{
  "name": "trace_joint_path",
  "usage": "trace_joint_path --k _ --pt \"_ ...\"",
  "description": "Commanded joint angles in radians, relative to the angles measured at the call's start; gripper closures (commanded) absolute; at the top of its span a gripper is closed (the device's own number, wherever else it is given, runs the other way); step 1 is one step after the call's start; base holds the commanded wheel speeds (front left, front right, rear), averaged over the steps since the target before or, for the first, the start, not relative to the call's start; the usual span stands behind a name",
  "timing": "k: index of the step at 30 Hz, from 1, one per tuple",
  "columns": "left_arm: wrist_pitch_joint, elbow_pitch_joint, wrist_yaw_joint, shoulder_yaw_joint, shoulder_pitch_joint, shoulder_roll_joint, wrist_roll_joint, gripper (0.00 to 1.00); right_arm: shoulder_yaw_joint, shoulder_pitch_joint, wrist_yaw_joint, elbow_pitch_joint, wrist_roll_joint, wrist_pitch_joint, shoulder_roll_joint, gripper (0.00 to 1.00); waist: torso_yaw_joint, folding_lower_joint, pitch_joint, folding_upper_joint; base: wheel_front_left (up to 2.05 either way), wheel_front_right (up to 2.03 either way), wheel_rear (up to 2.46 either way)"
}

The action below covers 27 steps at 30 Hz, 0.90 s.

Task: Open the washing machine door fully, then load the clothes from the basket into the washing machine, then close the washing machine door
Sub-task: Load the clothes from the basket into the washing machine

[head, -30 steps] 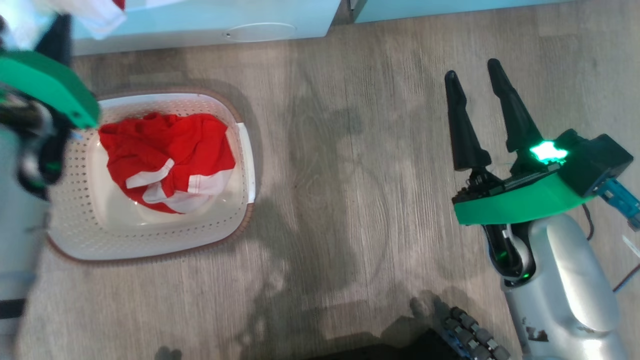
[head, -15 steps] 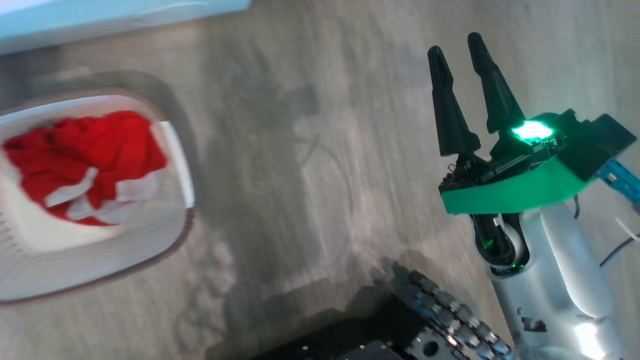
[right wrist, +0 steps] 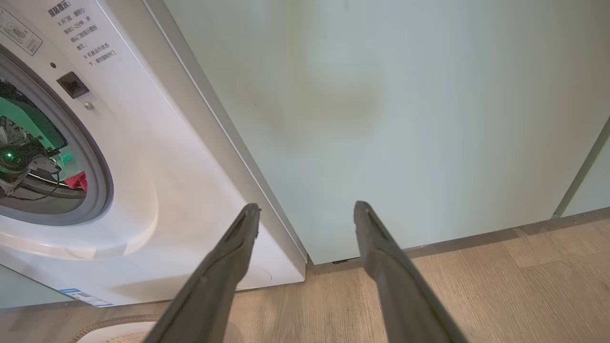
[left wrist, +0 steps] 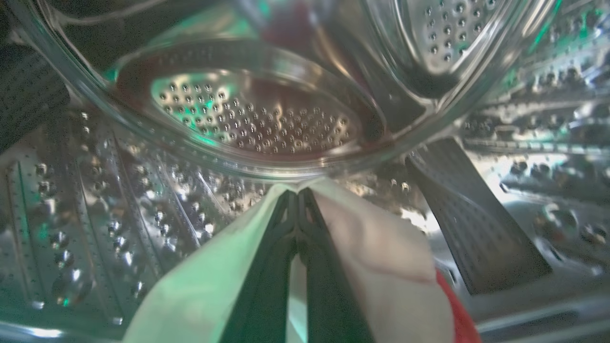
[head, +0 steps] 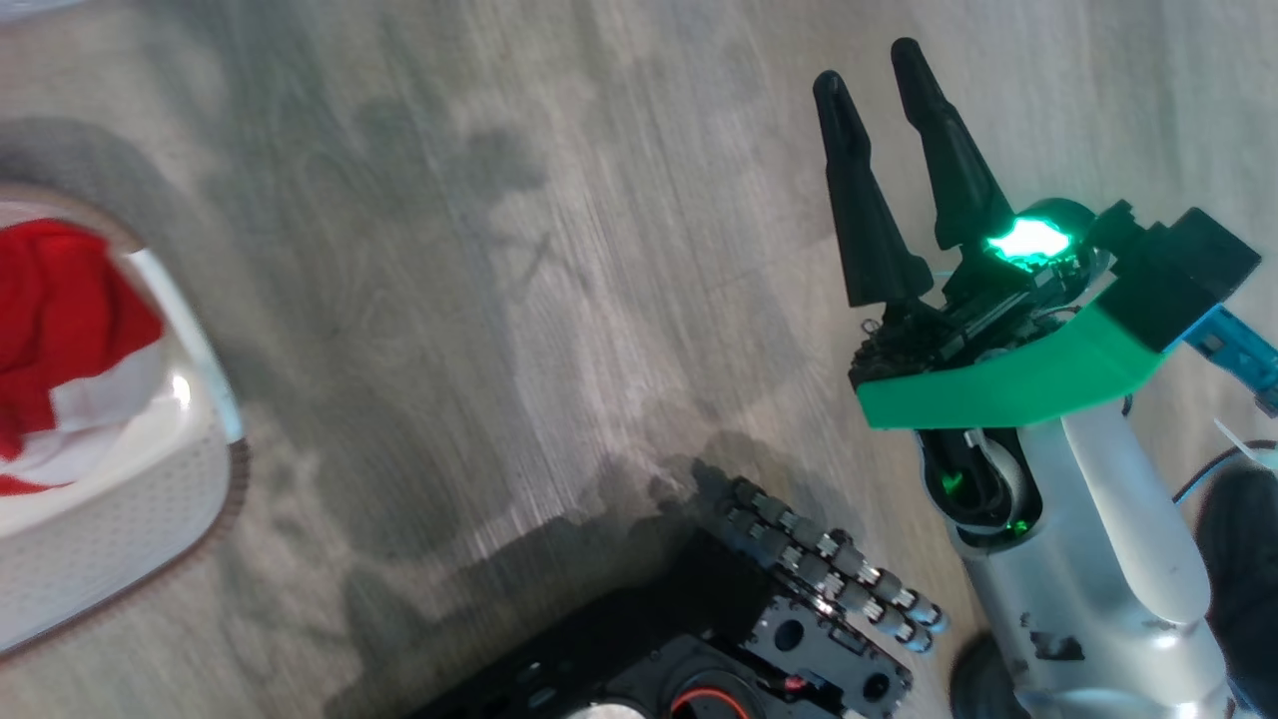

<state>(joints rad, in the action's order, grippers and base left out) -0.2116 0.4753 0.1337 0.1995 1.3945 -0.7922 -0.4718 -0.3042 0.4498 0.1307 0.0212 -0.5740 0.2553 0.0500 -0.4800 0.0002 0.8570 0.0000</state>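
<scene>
Left hand: fingers pressed together, clamping one white-and-red garment inside the steel drum. Right hand: fingers spread wide, holding nothing, above the floor. One basket holds red-and-white clothes. The right wrist view adds one washing machine, Chinese print too small to read, and one blue sticker.

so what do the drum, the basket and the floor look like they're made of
Drum: polished steel, by its mirror shine and punched holes. Basket: matte cream plastic, likely, with moulded perforations. Floor: wood-look planks, grain visible; real wood or laminate, can't tell.
</scene>
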Motion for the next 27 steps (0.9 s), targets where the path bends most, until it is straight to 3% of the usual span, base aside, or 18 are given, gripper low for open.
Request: trace_joint_path --k 1,9,20,21,22,23,27 --pt "0.039 -0.007 -0.007 -0.016 0.054 -0.063 0.024 1.0 -0.019 -0.022 0.0 0.034 -0.01 0.006 0.0 0.0 -0.033 -0.0002 0.029 0.0 0.0 0.0 0.0" --pt "0.272 0.135 -0.011 0.027 0.206 -0.068 0.13 1.0 -0.003 -0.056 0.0 0.057 -0.002 0.006 0.0 0.0 -0.041 -0.0002 0.055 0.0 0.0 0.0 0.0" --pt "0.218 0.32 -0.059 0.059 0.248 -0.025 0.105 1.0 -0.008 -0.054 0.0 0.063 0.006 0.006 0.0 0.0 -0.029 -0.0002 0.057 0.0 0.0 0.0 0.0" --pt "0.214 0.328 -0.062 0.058 0.252 -0.019 0.098 0.61 -0.009 -0.052 0.0 0.062 0.006 0.006 0.0 0.0 -0.029 -0.0002 0.056 0.0 0.0 0.0 0.0" --pt "0.209 0.334 -0.067 0.057 0.256 -0.014 0.091 0.1 -0.011 -0.049 0.0 0.061 0.007 0.006 0.0 0.0 -0.028 -0.0002 0.054 0.0 0.0 0.0 0.0" --pt "0.21 0.335 -0.072 0.057 0.259 -0.009 0.086 0.0 -0.014 -0.046 0.0 0.059 0.008 0.006 0.0 0.0 -0.028 -0.0002 0.053 0.0 0.0 0.0 0.0" --pt "0.208 0.341 -0.073 0.054 0.252 0.025 0.061 0.0 -0.017 -0.034 0.0 0.052 0.017 0.006 0.0 0.0 -0.01 -0.0002 0.034 0.0 0.0 0.0 0.0"
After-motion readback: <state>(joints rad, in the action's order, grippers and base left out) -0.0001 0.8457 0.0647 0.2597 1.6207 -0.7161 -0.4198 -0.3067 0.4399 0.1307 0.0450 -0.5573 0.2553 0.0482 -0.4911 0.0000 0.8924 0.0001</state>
